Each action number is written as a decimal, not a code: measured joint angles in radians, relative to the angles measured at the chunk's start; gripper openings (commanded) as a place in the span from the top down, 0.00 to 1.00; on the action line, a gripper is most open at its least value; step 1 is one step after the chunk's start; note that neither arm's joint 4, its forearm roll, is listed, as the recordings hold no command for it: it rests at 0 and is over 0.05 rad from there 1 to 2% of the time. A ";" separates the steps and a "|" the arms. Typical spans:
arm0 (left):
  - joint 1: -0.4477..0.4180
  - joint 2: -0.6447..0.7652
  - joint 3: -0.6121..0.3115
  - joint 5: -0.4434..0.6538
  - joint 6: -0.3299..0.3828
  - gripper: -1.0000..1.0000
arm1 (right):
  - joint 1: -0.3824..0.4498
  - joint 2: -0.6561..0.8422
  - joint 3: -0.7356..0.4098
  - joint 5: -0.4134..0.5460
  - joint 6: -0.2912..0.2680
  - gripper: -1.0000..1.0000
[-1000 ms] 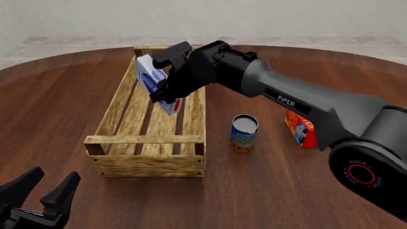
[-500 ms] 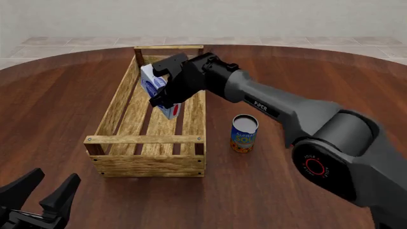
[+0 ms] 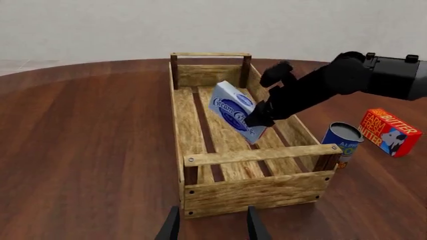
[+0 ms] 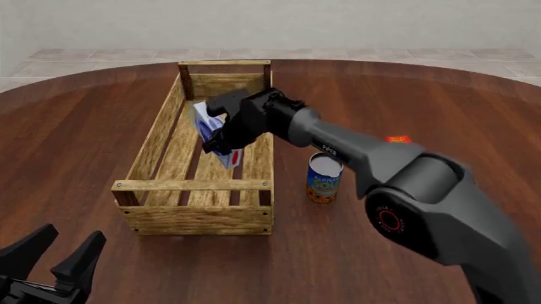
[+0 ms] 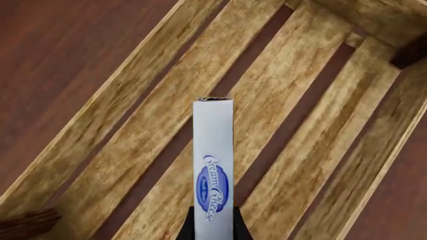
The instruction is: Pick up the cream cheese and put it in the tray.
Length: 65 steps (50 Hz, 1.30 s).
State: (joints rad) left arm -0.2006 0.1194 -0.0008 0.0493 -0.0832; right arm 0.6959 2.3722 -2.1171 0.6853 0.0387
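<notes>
White cream cheese (image 3: 235, 111) box, blue oval logos

Cream cheese box (image 3: 235, 111): small, white, rectangular, dark blue oval logo with white script on broad face and narrow edge. Tilted, lower corner down toward tray floor slats; contact with slats cannot tell. Sits inside tray, near its right wall, about mid-length.

Tray (image 4: 157, 138): long light-wood slatted crate, low sides, dark corner posts, gaps between floor slats. Upright on wooden table, long axis running away from front camera.
</notes>
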 measured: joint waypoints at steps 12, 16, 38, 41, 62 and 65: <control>0.003 0.003 0.000 -0.002 -0.003 0.00 | 0.007 0.030 0.005 -0.013 0.000 1.00; 0.004 0.004 0.000 -0.003 -0.004 0.00 | 0.006 0.038 0.007 -0.016 -0.003 1.00; 0.002 0.003 0.000 -0.002 -0.007 0.00 | 0.006 0.051 0.007 -0.021 -0.028 0.00; 0.001 0.003 0.000 -0.002 -0.007 0.00 | 0.007 0.053 0.009 -0.022 -0.029 0.00; -0.003 0.002 0.000 0.000 -0.007 0.00 | 0.015 0.030 0.024 -0.016 -0.058 0.00; -0.004 0.002 0.000 0.001 -0.006 0.00 | 0.014 0.024 0.022 -0.013 -0.063 0.00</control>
State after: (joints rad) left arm -0.2046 0.1215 -0.0005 0.0499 -0.0895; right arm 0.7103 2.3962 -2.0948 0.6725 -0.0241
